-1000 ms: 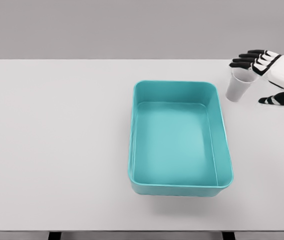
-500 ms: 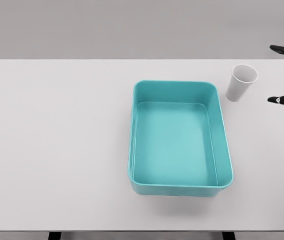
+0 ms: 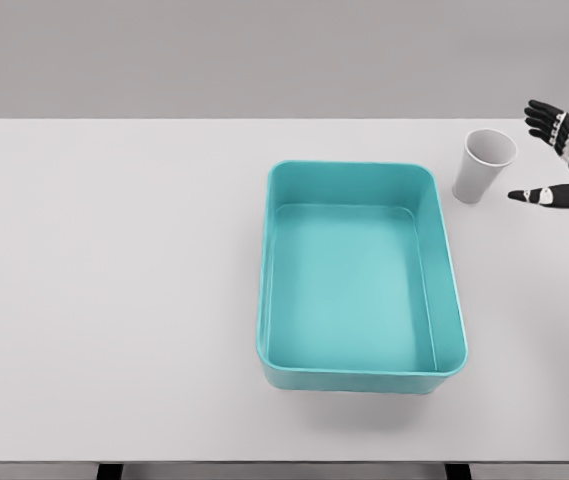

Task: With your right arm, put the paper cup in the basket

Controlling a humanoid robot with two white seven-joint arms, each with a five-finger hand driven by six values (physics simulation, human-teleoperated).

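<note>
Cup position governs the coming move: the paper cup (image 3: 484, 167) stands upright on the white table (image 3: 114, 280), mouth up and leaning slightly in the head view, just off the far right corner of the teal basket (image 3: 361, 277) and clear of its wall. Right hand (image 3: 562, 162) enters at the picture's right edge, beside the cup and to its right, at roughly the same depth on the table. Fingers (image 3: 541, 115) are spread above and the thumb (image 3: 532, 196) is extended below, with an open gap between them facing the cup; nothing is held and no contact with the cup is visible. Cup therefore lies toward the picture's left from the palm, with its long axis vertical, which suits a side grasp around the wall. Judgement: the hand needs to travel left until the cup sits between thumb and fingers before closing. Basket lies further left and nearer the robot, its interior empty. Left arm is not visible. Risk noted: an off-line approach could tip the light cup or push it away.
</note>
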